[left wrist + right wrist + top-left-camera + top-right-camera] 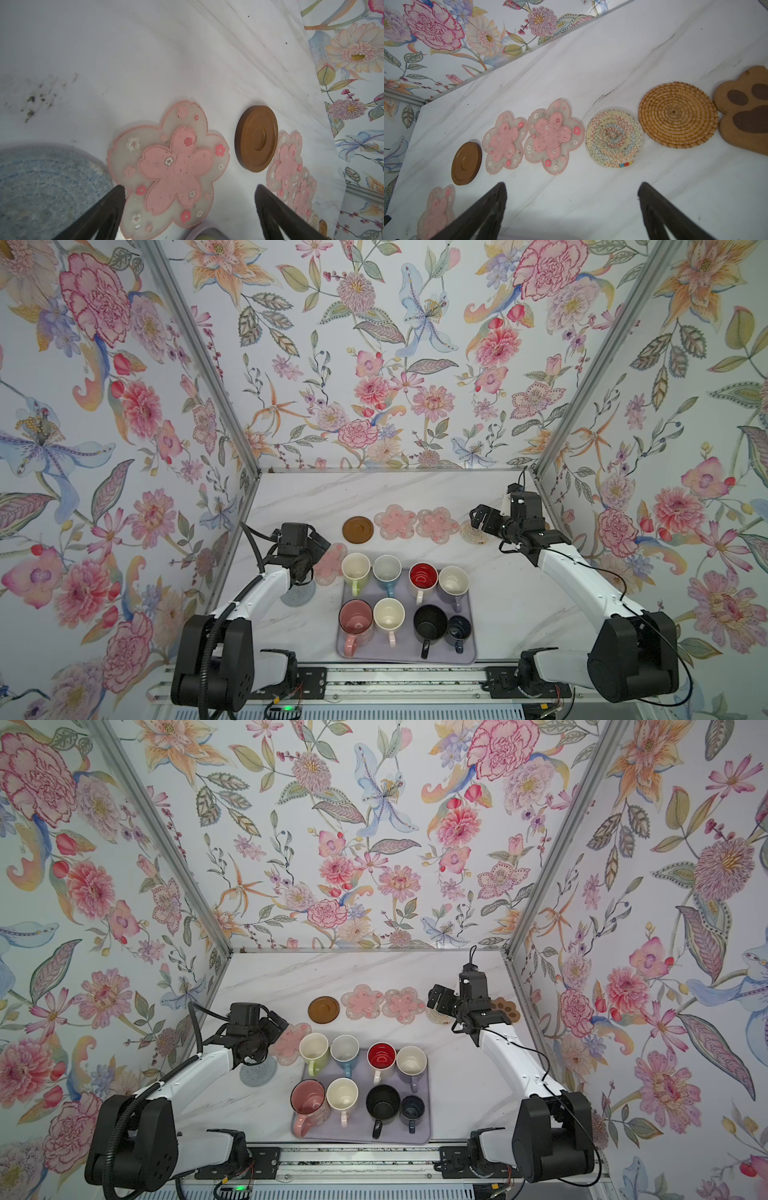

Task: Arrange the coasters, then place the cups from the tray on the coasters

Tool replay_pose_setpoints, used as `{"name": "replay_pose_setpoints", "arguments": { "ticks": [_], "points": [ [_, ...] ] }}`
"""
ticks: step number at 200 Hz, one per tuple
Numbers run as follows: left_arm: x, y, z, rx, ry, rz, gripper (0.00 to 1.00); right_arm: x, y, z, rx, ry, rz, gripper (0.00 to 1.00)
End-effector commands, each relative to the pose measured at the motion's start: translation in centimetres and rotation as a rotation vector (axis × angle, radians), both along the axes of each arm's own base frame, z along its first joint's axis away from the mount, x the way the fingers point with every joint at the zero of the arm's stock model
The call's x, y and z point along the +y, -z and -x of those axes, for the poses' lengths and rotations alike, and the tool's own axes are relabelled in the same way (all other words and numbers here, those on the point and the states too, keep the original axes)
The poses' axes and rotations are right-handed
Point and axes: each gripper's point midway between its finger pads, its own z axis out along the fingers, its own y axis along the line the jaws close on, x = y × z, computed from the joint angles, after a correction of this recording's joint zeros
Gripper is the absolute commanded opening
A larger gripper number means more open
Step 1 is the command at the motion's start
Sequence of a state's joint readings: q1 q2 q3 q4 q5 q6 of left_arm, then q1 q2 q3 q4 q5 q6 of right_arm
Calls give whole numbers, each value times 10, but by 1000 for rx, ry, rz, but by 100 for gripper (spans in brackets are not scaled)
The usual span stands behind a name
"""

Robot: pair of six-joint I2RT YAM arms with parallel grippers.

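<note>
tray (467, 639): lavender, near front edge, centre; all eight cups on it, none moved yet.
cups: back row lime-green (355, 570), blue (387, 572), red-inside white (423, 578), lavender (454, 584); front row tall pink (355, 620), cream (389, 616), black (430, 624), sm navy (458, 628).
coasters, far row: brown disc (358, 528), two pink flowers (395, 521) (437, 524), zigzag woven (614, 138), straw woven (678, 115), paw (745, 113), all flat, spaced in a line.
coasters, strays: third pink flower (168, 166) + grey round (47, 187), left of tray, out of line, just beside each other.
left gripper (189, 209): jaws wide, empty, above third flower.
right gripper (572, 207): jaws wide, empty, above zigzag woven.
step: prob still arranging, two strays left.
next: left lowers, pinches flower edge (thin, flat, hard to catch), carries to row by disc.
</note>
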State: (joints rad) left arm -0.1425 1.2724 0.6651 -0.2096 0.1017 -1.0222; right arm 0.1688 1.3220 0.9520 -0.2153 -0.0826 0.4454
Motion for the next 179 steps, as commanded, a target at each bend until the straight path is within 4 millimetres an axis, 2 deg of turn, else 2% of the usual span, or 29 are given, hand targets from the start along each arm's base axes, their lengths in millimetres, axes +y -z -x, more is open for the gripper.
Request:
{"name": "replay_pose_setpoints", "arguments": {
  "ticks": [1, 53, 179],
  "points": [
    [-15, 0, 10, 10, -18, 68, 99, 4, -2, 1, -4, -21, -1, 99],
    [-39, 18, 27, 44, -43, 143, 99, 5, -2, 2, -2, -24, -3, 99],
    [-44, 42, 37, 59, -126, 245, 99, 7, -6, -2, -2, -31, -11, 99]
  ]
}}
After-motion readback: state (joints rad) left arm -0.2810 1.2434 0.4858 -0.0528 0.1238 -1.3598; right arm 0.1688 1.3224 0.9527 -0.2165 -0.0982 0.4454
